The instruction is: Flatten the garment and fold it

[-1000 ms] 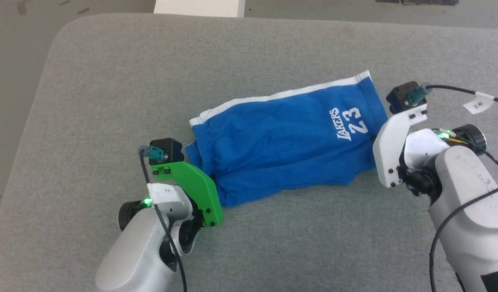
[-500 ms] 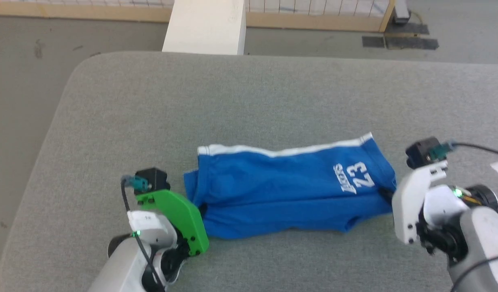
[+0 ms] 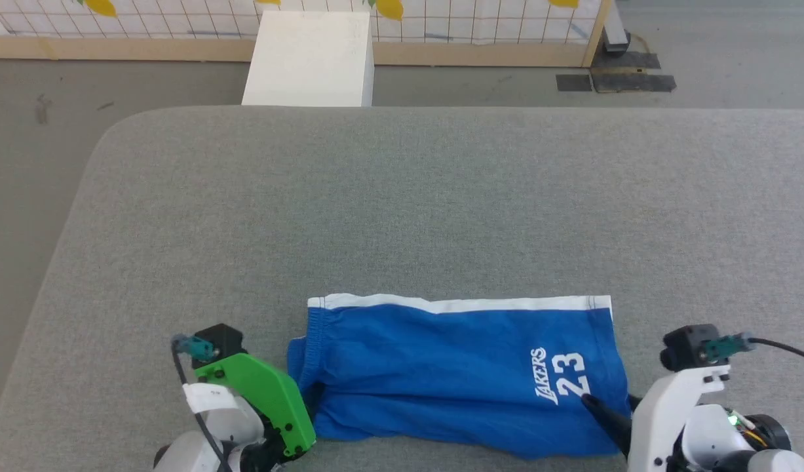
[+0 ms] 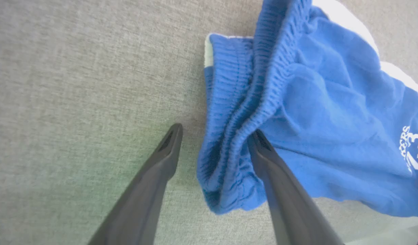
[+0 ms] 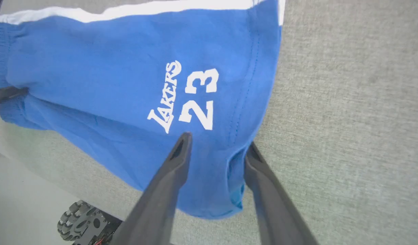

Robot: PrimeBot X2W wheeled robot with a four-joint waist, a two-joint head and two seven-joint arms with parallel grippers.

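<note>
Garment: the blue shorts lie spread on the grey worktop, close to its near edge. They run lengthwise across the head view.
Ends: the gathered waistband points to the robot's left and the leg hem to its right.
Stripe: a white side stripe runs along the far edge of the cloth.
Print: the white "LAKERS 23" print faces up near the hem end.
Creases: the waistband is doubled into a ridge. A long crease runs along the near side of the shorts.
Robot's left: the left hand has its fingers spread wide, straddling the near corner of the waistband. One finger lies over bare worktop just beside the cloth and the other touches the blue fold, so nothing is pinched.
Robot's right: the right hand also has its fingers apart. One fingertip rests on the cloth just below the print and the other sits at the hem edge. That second finger may be tucked into the leg opening, but the angle does not settle it.
Wrist mounts: a green bracket sits on the left arm and a white bracket on the right.
Beyond the worktop: a white box stands on the floor before a grid-patterned panel with a wooden frame.
</note>
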